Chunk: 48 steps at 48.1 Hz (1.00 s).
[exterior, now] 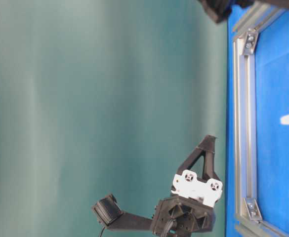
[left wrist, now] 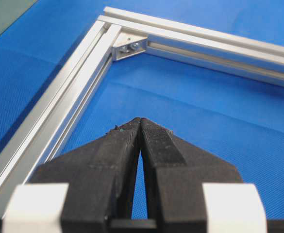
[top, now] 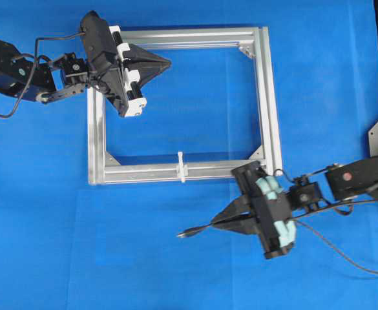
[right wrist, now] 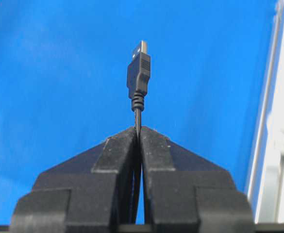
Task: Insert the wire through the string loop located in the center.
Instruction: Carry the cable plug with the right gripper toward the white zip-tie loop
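1. My right end effector (top: 220,221) is pinching the wire (top: 198,229) just behind its plug, so a short stiff length sticks out ahead of the tips. I judge that hold is chosen so the plug can be aimed like a needle instead of flopping.
2. Taking the frame (top: 269,97) as landmark: the wire sits outside it, below its near bar in the overhead view, plug pointing left along that bar and apart from it.
3. The loop (top: 181,166) stands upright across the middle of that same near bar, up and to the left of the plug. Nothing has passed through it yet; I judge the plug must be turned toward it first.
4. My left end effector (top: 159,62) is pressed together on nothing, hovering inside the frame's top-left corner, well away from the loop. I judge it is parked there to leave the approach free.
5. Materials: the wire is thin, black and limp, with a ribbed strain relief under a moulded plug (right wrist: 139,73) and a flat metal tip. The frame is silver slotted aluminium, hard-edged, with bracketed corners. The loop is a small thin white tie, likely to bend if nudged. The counter (top: 46,245) wears a matte blue, finely woven cover.
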### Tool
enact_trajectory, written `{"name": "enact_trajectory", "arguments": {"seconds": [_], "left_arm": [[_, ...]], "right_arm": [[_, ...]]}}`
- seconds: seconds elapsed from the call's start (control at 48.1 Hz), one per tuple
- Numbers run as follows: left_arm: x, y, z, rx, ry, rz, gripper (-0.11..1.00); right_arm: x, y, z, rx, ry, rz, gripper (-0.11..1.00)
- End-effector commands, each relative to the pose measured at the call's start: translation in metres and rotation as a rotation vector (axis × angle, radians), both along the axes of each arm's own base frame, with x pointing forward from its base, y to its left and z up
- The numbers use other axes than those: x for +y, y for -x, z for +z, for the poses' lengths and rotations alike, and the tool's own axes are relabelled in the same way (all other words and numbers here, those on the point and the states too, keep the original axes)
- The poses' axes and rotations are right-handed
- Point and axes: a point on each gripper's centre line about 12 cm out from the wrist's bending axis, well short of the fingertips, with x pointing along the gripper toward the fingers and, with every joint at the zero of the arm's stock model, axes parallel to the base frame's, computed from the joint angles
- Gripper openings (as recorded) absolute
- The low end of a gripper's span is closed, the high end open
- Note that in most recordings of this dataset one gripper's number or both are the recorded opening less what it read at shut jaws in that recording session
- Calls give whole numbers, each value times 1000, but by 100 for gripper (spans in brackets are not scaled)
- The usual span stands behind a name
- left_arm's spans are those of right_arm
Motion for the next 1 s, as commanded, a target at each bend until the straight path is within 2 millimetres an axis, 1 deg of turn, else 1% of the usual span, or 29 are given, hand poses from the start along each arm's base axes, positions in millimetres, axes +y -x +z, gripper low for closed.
{"name": "enact_trajectory", "arguments": {"seconds": [0.0,0.166,0.395,0.541,0.707,0.978], "left_arm": [[1,-1,16,-44,-15,-1,0],[0,-1,15,-42,-14,-2,0],[0,-1,16,-43,-16,-3,0],[0,-1,16,-43,-16,-3,0],[0,-1,15,-41,-17,-4,0],[0,-1,16,-43,-18,-4,0]], "right_arm": [[-2,8,12,-29,-21,-6,-2],[-6,19,11,-23,-29,-20,-2],[-7,19,11,-23,-28,-21,-2],[-12,19,10,-19,-25,-35,-2],[-28,17,8,-13,-21,-84,-2],[-61,14,4,-4,-17,-185,-2]]}}
